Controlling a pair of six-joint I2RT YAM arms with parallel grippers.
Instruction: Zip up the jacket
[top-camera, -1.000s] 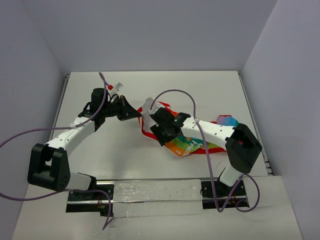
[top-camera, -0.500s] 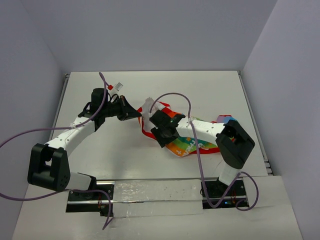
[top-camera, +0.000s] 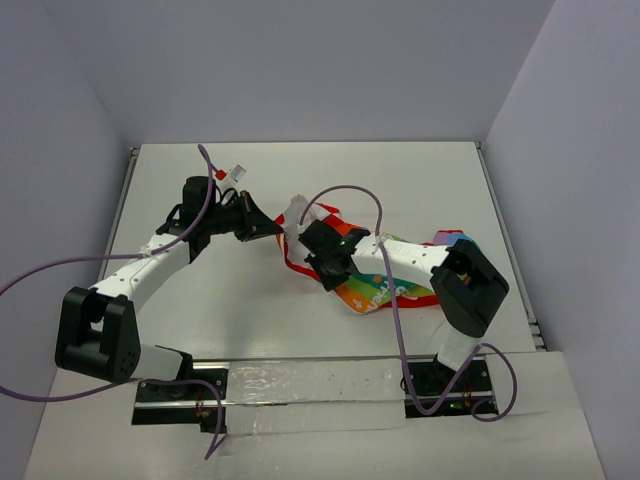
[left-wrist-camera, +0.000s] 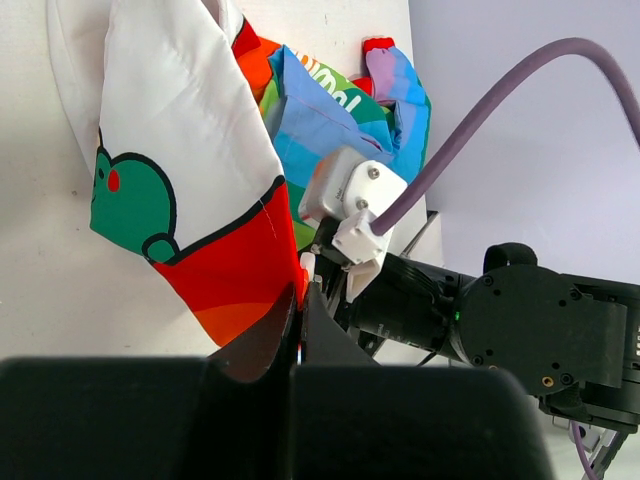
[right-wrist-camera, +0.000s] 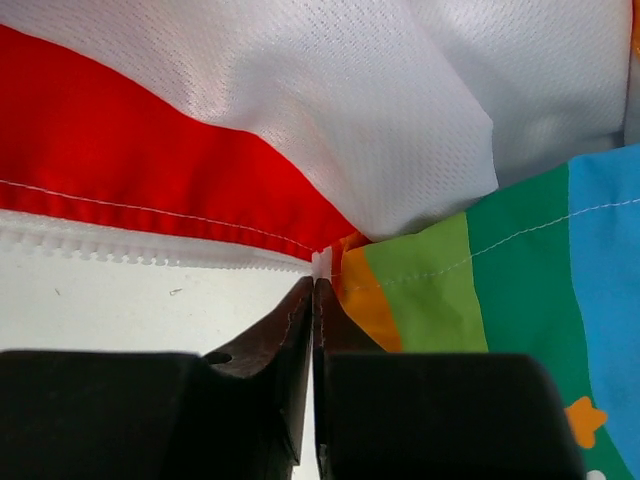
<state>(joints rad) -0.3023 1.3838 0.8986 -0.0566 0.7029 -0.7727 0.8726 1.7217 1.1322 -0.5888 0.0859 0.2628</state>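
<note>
The jacket (top-camera: 385, 285) lies crumpled right of the table's middle, red with rainbow panels and white lining. My left gripper (top-camera: 278, 230) is at its left end, shut on the red front edge (left-wrist-camera: 285, 270). A white panel with a green bear print (left-wrist-camera: 150, 190) hangs above the left gripper (left-wrist-camera: 300, 292). My right gripper (top-camera: 320, 265) is just right of the left one, low over the cloth. In the right wrist view the right gripper (right-wrist-camera: 318, 282) is shut on the white end of the zipper (right-wrist-camera: 322, 262), where the white teeth (right-wrist-camera: 150, 250) meet the rainbow panel (right-wrist-camera: 470, 300).
A small white and red item (top-camera: 238, 172) is mounted on the left arm's wrist. Purple cables (top-camera: 345, 190) loop over both arms. A taped strip (top-camera: 310, 385) runs between the arm bases. Walls close in the table on three sides.
The right gripper's jaws have closed on the zipper end. The right arm's elbow has swung in to the left. The left arm has held still with its grip.
</note>
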